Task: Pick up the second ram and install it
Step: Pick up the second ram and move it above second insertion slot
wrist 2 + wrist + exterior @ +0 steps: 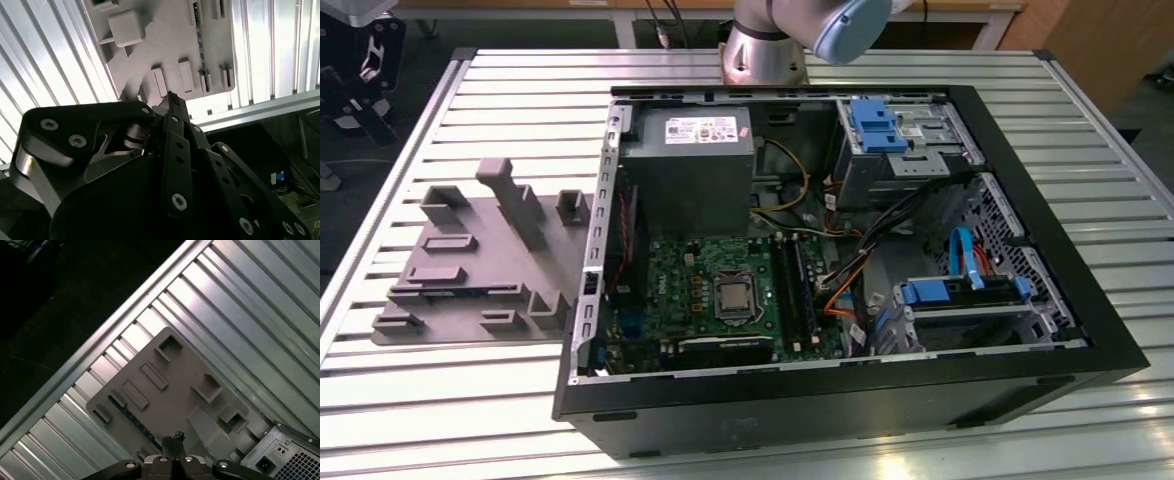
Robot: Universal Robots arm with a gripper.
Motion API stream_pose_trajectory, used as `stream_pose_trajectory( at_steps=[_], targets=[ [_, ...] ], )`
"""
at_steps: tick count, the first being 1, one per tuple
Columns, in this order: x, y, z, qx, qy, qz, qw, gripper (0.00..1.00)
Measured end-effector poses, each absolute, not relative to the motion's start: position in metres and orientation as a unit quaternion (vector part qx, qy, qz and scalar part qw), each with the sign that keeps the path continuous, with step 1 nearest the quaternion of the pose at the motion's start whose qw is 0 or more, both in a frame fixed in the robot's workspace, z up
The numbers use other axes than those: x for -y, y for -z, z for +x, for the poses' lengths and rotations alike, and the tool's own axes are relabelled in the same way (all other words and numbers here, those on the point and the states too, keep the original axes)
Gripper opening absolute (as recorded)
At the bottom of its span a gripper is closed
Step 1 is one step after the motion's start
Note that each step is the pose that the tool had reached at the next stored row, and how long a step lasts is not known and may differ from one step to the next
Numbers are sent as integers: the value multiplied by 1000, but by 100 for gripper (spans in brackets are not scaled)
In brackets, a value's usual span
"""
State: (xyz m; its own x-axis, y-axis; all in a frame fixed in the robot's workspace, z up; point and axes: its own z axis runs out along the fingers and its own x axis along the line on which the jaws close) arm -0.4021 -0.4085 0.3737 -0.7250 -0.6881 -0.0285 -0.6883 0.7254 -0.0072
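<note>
My tool [172, 437], pressed together and empty, hung above the gray fixture [175, 385] on the bench [250, 315]; the second ram [131, 416] sat edgewise in the fixture, below the tool.

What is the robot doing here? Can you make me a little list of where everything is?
hand: above the grey tray, fingers together, nothing seen between them
second ram: blue-green stick lying in a slot of the grey tray, not picked up yet
grey tray: on the slatted metal table, on the exterior view's left of the computer case
computer case: lying on its side, open on top
motherboard: green, inside the case, facing up
</note>
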Motion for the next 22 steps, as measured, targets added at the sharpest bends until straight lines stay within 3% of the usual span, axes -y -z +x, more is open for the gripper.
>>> stream_pose_trajectory(
  at_steps=[22],
  targets=[
    [410,-371,-403,-878,-4,-479,14,13]
  ],
)
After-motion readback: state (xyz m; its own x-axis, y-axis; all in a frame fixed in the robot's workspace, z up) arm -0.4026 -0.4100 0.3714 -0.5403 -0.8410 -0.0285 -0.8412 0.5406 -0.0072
